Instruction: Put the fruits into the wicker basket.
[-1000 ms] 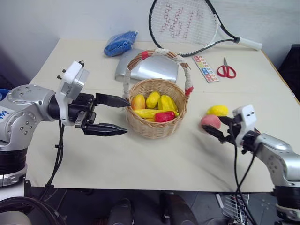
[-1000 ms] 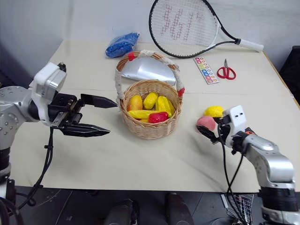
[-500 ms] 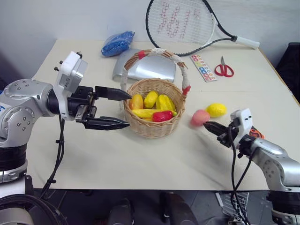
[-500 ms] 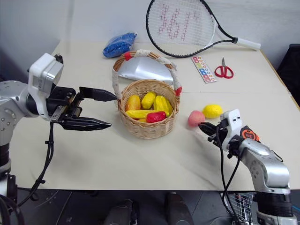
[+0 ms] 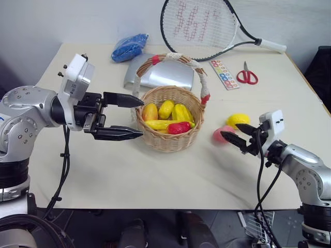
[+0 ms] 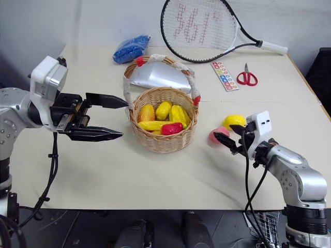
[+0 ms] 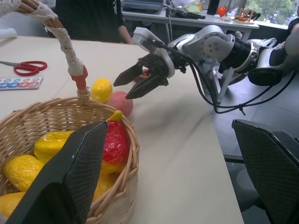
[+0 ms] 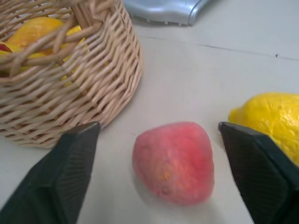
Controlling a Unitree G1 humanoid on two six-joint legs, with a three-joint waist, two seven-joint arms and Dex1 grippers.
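The wicker basket [image 5: 166, 143] stands mid-table and holds several fruits: an orange-yellow one [image 5: 151, 111], yellow pieces [image 5: 168, 109] and a red piece [image 5: 179, 127]. To its right, a pink-red peach [image 5: 221, 135] and a yellow lemon [image 5: 238, 120] lie on the table. My right gripper [image 5: 232, 133] is open and hovers just right of the peach. In the right wrist view the peach [image 8: 174, 161] lies between the spread fingers, untouched, with the lemon [image 8: 268, 122] beside it. My left gripper [image 5: 142, 118] is open and empty, level, by the basket's left wall.
Behind the basket lie a silver curved cover [image 5: 161, 77] and a blue bag [image 5: 129, 46]. A tennis racket [image 5: 207, 28], a colour card [image 5: 226, 75] and red scissors [image 5: 247, 76] sit at the back right. The table's right edge runs close behind my right arm.
My right gripper snapped shut, then opened again and rose a little. The peach rolled slightly towards the basket. The left gripper stayed beside the basket.
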